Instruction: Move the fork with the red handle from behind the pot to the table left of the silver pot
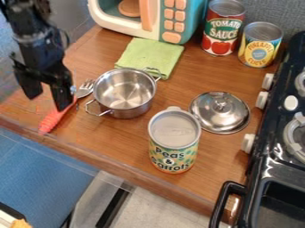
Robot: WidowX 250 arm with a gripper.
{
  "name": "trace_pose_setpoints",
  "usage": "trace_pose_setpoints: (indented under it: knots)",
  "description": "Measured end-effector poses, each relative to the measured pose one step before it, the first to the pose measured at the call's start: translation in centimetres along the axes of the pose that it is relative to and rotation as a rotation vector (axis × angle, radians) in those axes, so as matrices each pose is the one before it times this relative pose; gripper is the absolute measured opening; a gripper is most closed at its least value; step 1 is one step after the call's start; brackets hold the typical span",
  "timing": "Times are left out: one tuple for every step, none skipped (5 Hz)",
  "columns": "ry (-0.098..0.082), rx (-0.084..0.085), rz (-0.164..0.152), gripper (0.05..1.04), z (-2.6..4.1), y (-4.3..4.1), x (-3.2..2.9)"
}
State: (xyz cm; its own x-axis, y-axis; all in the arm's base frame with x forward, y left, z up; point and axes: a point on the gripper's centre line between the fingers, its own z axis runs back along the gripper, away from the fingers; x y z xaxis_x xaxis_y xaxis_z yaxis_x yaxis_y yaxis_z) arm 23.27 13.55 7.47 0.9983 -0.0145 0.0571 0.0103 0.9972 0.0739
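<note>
1 black pincer point(47, 100), spread wide, seemingly above 1 red-handled metal fork point(52, 119); sideways drift could knock it off the wooden tabletop point(119, 140).

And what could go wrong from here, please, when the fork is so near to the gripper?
The gripper hangs open by the fork, whose handle end lies close to the edge of the wooden counter. A small push could perhaps drop the fork off.

Also, the fork's metal end is right beside the pot, so moving the fork sideways might bump the pot or catch its side handle.
</note>
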Motion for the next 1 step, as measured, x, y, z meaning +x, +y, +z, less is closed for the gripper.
trace_pose_setpoints:
  knots:
    - [0.0194,-0.0158,-0.0051,1.0,0.449,-0.287,-0.485]
